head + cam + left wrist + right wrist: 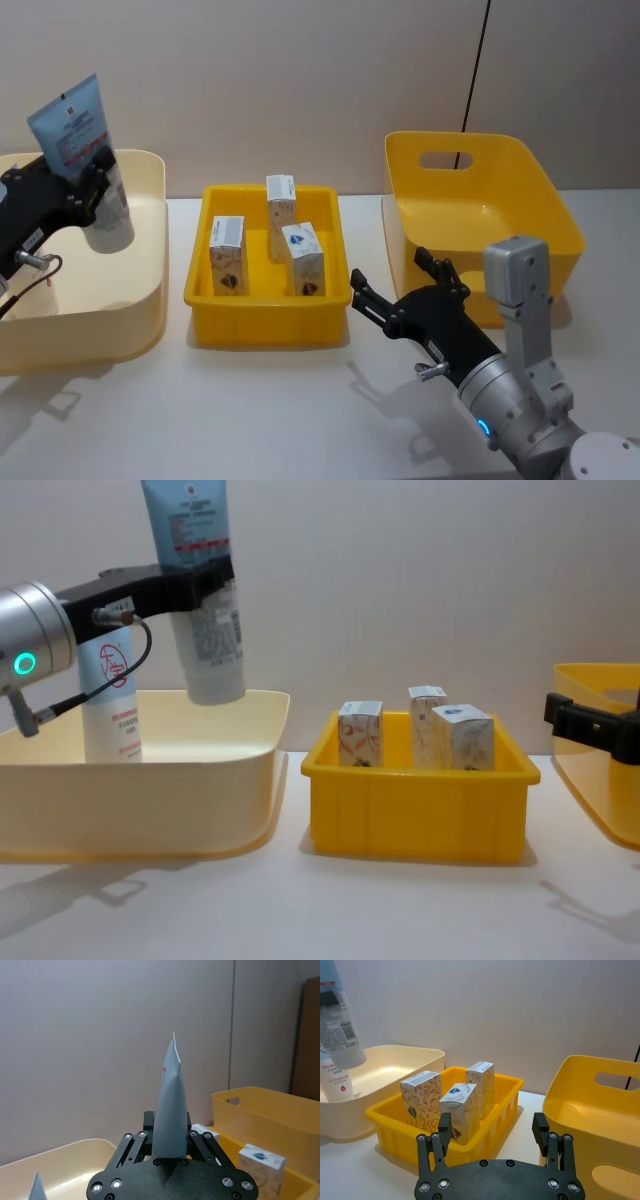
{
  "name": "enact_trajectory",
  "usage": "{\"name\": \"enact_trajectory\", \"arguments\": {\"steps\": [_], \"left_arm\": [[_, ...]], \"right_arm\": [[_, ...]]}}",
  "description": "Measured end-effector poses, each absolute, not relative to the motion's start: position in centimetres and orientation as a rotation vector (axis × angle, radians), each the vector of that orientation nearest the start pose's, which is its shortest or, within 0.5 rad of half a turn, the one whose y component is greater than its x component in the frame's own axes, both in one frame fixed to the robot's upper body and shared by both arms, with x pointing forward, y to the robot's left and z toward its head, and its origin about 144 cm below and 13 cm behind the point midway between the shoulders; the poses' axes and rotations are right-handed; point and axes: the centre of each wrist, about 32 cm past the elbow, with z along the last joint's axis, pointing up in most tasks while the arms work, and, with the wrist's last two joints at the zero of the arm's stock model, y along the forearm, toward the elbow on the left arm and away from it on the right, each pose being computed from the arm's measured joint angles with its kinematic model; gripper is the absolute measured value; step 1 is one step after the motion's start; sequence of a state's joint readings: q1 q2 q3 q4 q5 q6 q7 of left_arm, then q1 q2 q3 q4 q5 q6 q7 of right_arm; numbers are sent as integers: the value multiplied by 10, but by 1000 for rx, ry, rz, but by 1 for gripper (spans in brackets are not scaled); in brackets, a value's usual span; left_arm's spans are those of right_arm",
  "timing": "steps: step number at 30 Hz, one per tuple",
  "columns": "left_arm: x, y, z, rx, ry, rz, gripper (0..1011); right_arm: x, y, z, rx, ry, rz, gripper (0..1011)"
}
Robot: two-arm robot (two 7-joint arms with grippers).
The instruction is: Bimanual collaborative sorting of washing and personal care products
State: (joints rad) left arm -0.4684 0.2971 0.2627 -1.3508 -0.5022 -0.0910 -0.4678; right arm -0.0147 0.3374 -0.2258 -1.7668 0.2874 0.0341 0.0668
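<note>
The left gripper point(205, 585) clamps its fingers on a blue tube point(190, 520), cap down, above the cream tub point(150, 755). Lower it straight, clear of the standing tube point(110, 705) (let go only once seated). The right gripper point(390, 272), fingers spread, hovers beside the yellow tray point(268, 325).

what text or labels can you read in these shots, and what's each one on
Nothing is clear enough to quote.
held tube: dark label block and lines of small print, too blurred to read
standing tube: red emblem and red print, unreadable
cartons: orange pattern, one with a blue mark, no legible words
</note>
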Motion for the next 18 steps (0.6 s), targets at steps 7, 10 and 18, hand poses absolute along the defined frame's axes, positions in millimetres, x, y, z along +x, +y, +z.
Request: {"name": "enact_trajectory", "arguments": {"steps": [7,10,18], "left_arm": [[573,256,1249,-297,-140,811,292],[573,254,1250,-307,-133,767,292],[572,246,1249,-322,-103,649,292]], "right_arm": [[443,-237,1189,26,-75,-1230,1001],[443,-237,1189,26,-75,-1229,1001],[443,-237,1189,26,-75,-1229,1001]]}}
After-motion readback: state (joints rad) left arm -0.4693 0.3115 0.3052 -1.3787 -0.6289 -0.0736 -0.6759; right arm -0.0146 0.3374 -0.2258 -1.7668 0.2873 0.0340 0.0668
